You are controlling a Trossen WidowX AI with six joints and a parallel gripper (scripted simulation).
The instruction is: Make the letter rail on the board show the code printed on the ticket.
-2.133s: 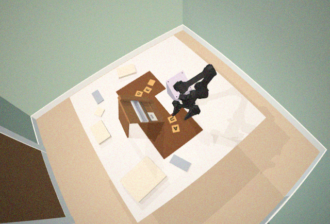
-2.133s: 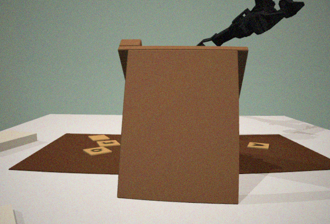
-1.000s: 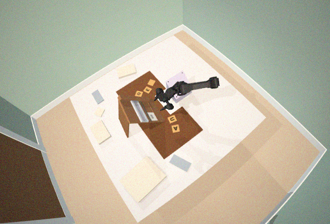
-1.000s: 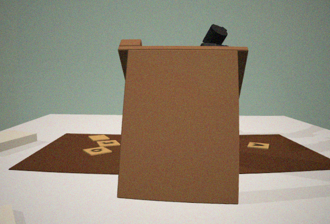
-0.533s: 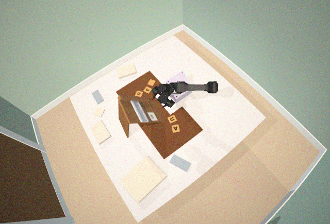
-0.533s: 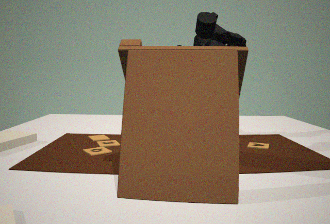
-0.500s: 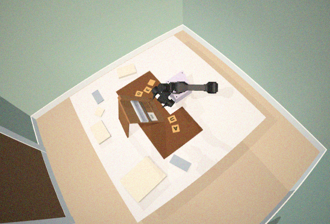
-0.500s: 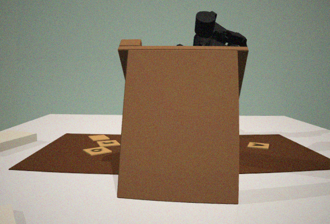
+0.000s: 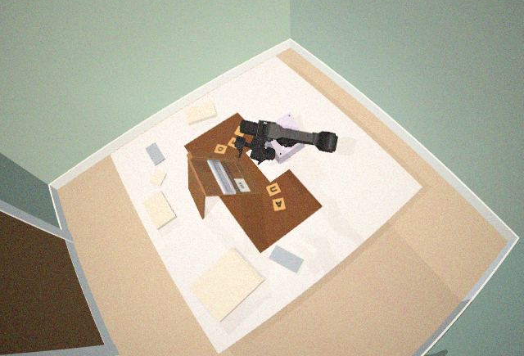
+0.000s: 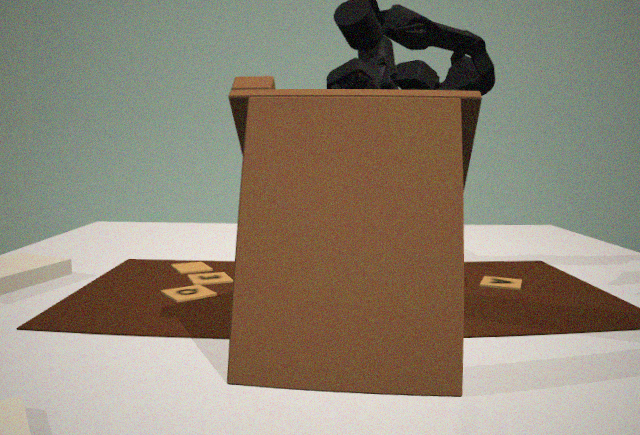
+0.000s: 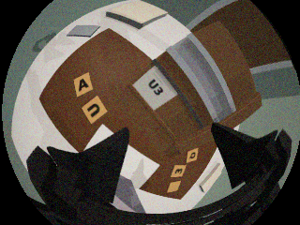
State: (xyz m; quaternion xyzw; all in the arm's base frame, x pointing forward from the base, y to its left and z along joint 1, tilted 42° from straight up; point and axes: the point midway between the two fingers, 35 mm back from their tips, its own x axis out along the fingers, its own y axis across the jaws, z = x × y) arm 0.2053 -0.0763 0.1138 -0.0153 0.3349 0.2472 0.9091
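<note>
My gripper (image 9: 250,159) (image 11: 172,129) is open and empty, above the near side of the sloped wooden board (image 10: 351,244) (image 11: 230,61). The pale grey rail (image 9: 220,176) (image 11: 202,70) on the board holds no tile. The ticket (image 9: 241,185) (image 11: 156,87) beside it reads U3. The U tile (image 9: 273,188) (image 11: 95,110) and the A tile (image 9: 278,204) (image 10: 500,282) (image 11: 83,84) lie on one side. The 3 tile (image 10: 210,277) (image 11: 178,171), a round-letter tile (image 9: 220,148) (image 10: 188,292) (image 11: 192,155) and a tile with no visible letter (image 10: 191,267) (image 11: 173,187) lie on the other.
The tiles lie on a dark brown mat (image 9: 262,233) (image 10: 93,311). A raised block (image 10: 253,82) stands at one end of the board's top. Cream slabs (image 9: 228,284) (image 9: 160,209) (image 9: 201,112) and grey-blue slabs (image 9: 286,259) (image 9: 155,154) lie around on the white counter.
</note>
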